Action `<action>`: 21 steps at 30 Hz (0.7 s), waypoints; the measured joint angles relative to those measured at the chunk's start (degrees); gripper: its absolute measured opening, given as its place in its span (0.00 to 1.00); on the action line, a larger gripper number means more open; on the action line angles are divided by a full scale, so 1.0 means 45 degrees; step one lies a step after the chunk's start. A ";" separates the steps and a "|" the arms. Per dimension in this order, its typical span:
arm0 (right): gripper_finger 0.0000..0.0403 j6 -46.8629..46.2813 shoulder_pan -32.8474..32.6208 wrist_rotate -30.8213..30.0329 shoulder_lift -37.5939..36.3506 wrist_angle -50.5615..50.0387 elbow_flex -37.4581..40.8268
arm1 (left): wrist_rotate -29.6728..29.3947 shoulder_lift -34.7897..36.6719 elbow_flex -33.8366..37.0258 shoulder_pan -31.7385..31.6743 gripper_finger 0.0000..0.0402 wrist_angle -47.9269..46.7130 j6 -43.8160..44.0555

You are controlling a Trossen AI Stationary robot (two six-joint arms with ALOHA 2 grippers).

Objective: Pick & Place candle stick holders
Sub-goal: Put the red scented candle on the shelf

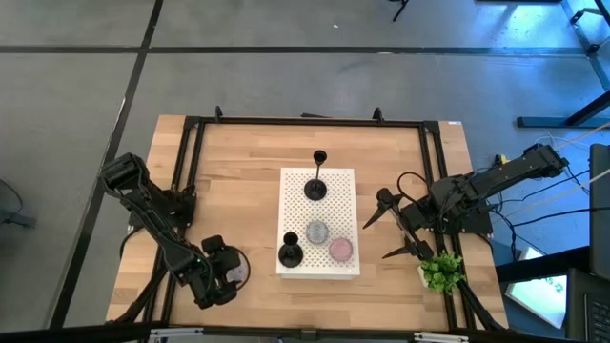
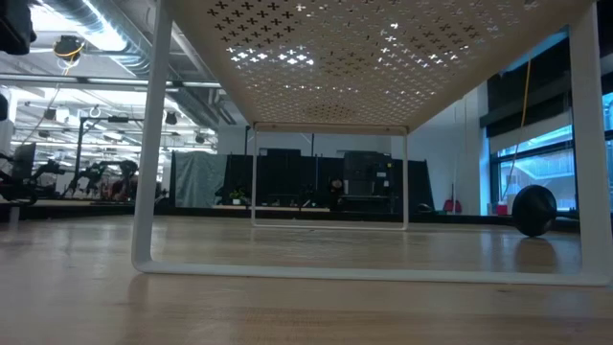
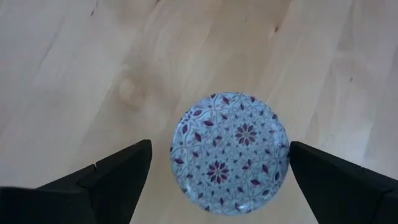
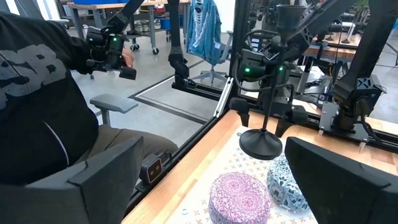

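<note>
- Two candle stick holders show in the high view, both on the white perforated stand in the middle of the frame: one candle stick holder stands at the stand's upper middle, its stem reaching toward the top of the frame, and a second holder sits at the stand's lower left corner.
- In the right wrist view the first holder's round base rests on the white surface at centre frame, its thin stem rising upright.
- Just beside the second holder, toward the frame's right, lie a blue-patterned round piece and a pink-patterned round piece, close together.
- The left gripper sits at the lower left of the high view over the wooden counter; its fingers stand wide apart, gripping nothing, with a blue patterned disc lying flat on the wood between them in the left wrist view.
- The right gripper is at right of centre, just beside the stand's right edge, fingers spread open and empty.
- A small green plant sits at the lower right, near the right arm.
- A person in a dark top is seated beyond the counter at the left of the right wrist view.
</note>
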State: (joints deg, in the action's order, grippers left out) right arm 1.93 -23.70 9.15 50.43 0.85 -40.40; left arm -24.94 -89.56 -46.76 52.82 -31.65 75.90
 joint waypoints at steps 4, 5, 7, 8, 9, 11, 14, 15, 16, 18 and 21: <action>0.97 0.0000 0.0001 -0.0005 0.0000 -0.0019 0.0000 | -0.0371 0.0000 0.0121 0.0000 0.93 0.0371 -0.0007; 0.97 0.0000 0.0000 -0.0005 0.0000 -0.0047 0.0000 | -0.0479 0.0000 0.0121 0.0000 0.93 0.0372 -0.0005; 0.97 0.0000 0.0000 -0.0003 0.0000 -0.0076 0.0000 | -0.0576 0.0000 0.0121 0.0000 0.93 0.0380 -0.0004; 0.97 0.0000 0.0000 -0.0003 0.0000 -0.0085 0.0000 | -0.0577 0.0000 0.0121 0.0000 0.93 0.0406 0.0000; 0.97 0.0000 0.0001 -0.0001 0.0000 -0.0085 0.0000 | -0.0571 0.0000 0.0121 0.0000 0.93 0.0421 0.0000; 0.97 0.0000 0.0000 -0.0005 0.0000 -0.0094 0.0000 | -0.0571 0.0000 0.0121 0.0000 0.93 0.0436 0.0000; 0.97 0.0000 0.0000 0.0000 0.0000 -0.0094 0.0000 | -0.0638 0.0000 0.0121 0.0000 0.93 0.0465 -0.0004; 0.97 0.0000 0.0000 0.0000 0.0000 -0.0094 0.0000 | -0.0722 -0.0010 0.0121 0.0000 0.93 0.0483 -0.0005; 0.97 0.0000 0.0000 -0.0005 0.0000 -0.0094 0.0000 | -0.0839 -0.0052 0.0121 0.0000 0.93 0.0506 0.0001; 0.97 0.0000 0.0002 -0.0005 0.0000 -0.0099 0.0000 | -0.1001 -0.0198 0.0121 0.0015 0.93 0.0585 0.0076; 0.97 0.0000 0.0003 -0.0003 0.0000 -0.0112 -0.0003 | -0.1007 -0.0552 0.0121 0.0041 0.93 0.0884 0.0172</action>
State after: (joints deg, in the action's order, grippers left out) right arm 1.93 -23.69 9.13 50.43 0.35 -40.42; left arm -29.47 -92.04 -46.22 53.00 -27.68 76.67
